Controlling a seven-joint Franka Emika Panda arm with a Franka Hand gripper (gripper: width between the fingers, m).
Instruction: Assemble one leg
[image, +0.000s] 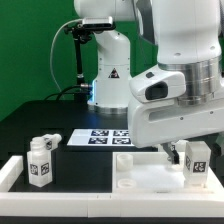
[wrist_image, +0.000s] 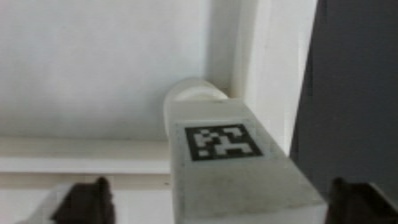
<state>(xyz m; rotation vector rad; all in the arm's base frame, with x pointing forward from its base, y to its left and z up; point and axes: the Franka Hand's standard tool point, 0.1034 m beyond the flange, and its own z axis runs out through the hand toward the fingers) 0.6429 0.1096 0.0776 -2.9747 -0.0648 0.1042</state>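
Gripper poised over a leg at the edge of the big white panel

The robot's two-finger gripper (image: 190, 153) hangs low at the exterior view's right, straddling the leg (image: 197, 160), a small white blocky peg with a black-and-white square tag on its face. In the wrist view the leg (wrist_image: 228, 150) sits between the dark fingers (wrist_image: 84, 200). A clear gap shows on at least one side, so the gripper (wrist_image: 214, 205) is spread apart rather than clamped on it. The leg rests by the rim of the large white square tray-like piece (image: 145, 180), close to the black table (wrist_image: 356, 80). One similar tagged white peg stands well apart at the exterior view's left. The marker board (image: 105, 137) lies flat behind the tray-like piece.
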